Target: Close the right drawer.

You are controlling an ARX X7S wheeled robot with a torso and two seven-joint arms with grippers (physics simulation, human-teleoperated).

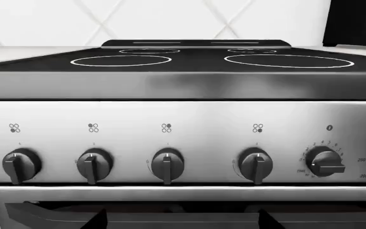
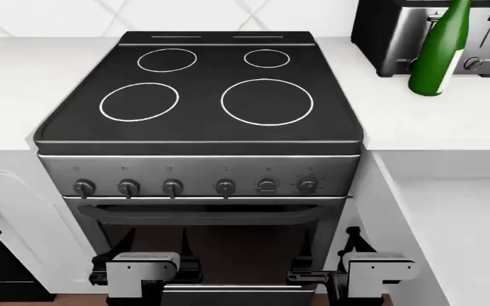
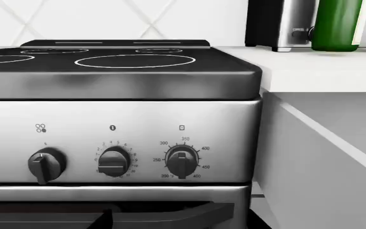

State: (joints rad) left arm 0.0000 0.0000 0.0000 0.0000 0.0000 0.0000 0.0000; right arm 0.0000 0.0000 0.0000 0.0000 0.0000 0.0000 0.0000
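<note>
Head overhead, wrists close, facing stove.

- The right drawer runs off the head view's right and lower edges; its front panel and handle lie out of frame.
- Both arms' jaws are in sight above that view's lower edge, and stand open.
- The green bottle loses its neck at the top edge and covers part of the toaster.
- The oven door handle hides only a strip of the oven door behind it.
- The knob markings are too small to read.
</note>
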